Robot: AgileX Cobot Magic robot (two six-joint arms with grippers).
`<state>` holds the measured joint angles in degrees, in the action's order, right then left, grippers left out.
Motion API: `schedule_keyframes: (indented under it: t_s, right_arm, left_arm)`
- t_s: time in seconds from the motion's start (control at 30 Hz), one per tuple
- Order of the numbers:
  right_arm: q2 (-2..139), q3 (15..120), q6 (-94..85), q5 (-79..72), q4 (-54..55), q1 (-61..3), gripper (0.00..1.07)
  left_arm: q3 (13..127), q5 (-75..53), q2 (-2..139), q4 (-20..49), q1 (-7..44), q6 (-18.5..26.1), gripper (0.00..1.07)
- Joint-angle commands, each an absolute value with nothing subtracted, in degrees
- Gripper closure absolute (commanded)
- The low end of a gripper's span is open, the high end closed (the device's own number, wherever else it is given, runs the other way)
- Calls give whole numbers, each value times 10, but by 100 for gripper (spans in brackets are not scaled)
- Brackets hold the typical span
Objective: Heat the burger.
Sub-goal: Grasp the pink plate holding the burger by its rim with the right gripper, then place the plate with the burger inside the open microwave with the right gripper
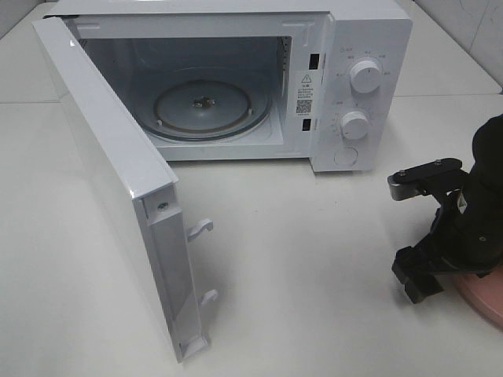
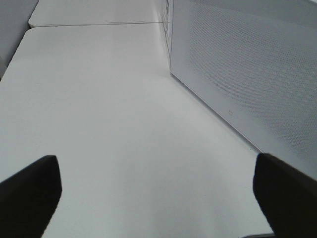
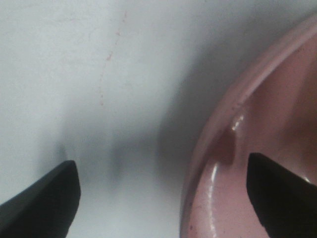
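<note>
We find the burger in none of the views and cannot tell where it lies. The pink plate (image 1: 487,297) sits on the white table (image 1: 314,259) at the right edge of the high view, largely covered by the right arm.

In the right wrist view the right gripper (image 3: 162,166) stands directly over the plate's rim. One finger hangs over bare table and the other over the plate's glossy inner surface, with the rim between them. The jaws are spread wide and released. We see no contact between either finger and the plate, and nothing is grasped.

Further back on the table stands the white microwave (image 1: 369,47). Its door (image 1: 102,173) is swung fully open toward the left of the high view. The glass turntable (image 1: 208,106) lies bare inside the cavity. Two round knobs, an upper (image 1: 366,76) and a lower (image 1: 355,124), sit on the control panel at the right.

The left gripper (image 2: 156,168) shows only in its own wrist view. Its jaws are released and wide apart above bare table, with nothing between them. A white dotted panel (image 2: 247,74) stands close beside it.
</note>
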<state>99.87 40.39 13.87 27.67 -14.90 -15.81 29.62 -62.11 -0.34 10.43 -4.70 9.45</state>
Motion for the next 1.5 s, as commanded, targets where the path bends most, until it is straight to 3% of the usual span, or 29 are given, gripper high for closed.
schedule_keyframes:
  t_s: [0.03, 0.27, 0.33, 0.37, 0.4, 0.43, 0.47, 0.53, 0.57, 0.6, 0.63, 0.67, 0.7, 0.73, 1.13, 1.5]
  right_arm:
    - [1011, 405, 139, 266, -164, -155, 22]
    - [1034, 405, 154, 262, -175, -155, 27]
    - [1034, 405, 159, 265, -178, -155, 37]
    - [1034, 405, 159, 265, -178, -155, 37]
    - [1034, 405, 165, 269, -180, -155, 48]
    - [1034, 405, 165, 269, -180, -155, 48]
    - [1034, 405, 167, 274, -180, -155, 60]
    - [1034, 405, 168, 277, -180, -155, 66]
    - [1034, 405, 168, 278, -180, -155, 80]
    - [1034, 405, 168, 278, -180, -155, 80]
    - [1034, 405, 169, 279, -183, -155, 93]
    - [1034, 405, 169, 279, -183, -155, 100]
    - [1034, 405, 169, 279, -183, -155, 100]
    - [1034, 405, 168, 279, -184, -155, 107]
    - [1034, 405, 179, 280, -186, -156, 107]
    - [1008, 406, 278, 339, -280, -187, 107]
  left_arm:
    - [296, -613, -11, 108, -48, 94, 9]
    - [296, -613, -11, 108, -48, 94, 9]
    - [296, -613, -11, 108, -48, 94, 9]
    - [296, -613, -11, 108, -48, 94, 9]
    - [296, -613, -11, 108, -48, 94, 9]
    - [296, -613, -11, 108, -48, 94, 9]
    - [296, -613, -11, 108, -48, 94, 9]
    - [296, -613, -11, 108, -48, 94, 9]
    - [296, -613, -11, 108, -48, 94, 9]
    - [296, -613, -11, 108, -48, 94, 9]
    - [296, -613, -11, 108, -48, 94, 9]
    - [296, -613, -11, 108, -48, 94, 9]
    - [296, -613, -11, 108, -48, 94, 9]
    - [296, -613, -11, 108, -48, 94, 9]
    - [296, -613, -11, 108, -48, 94, 9]
    - [296, -613, -11, 108, -48, 94, 9]
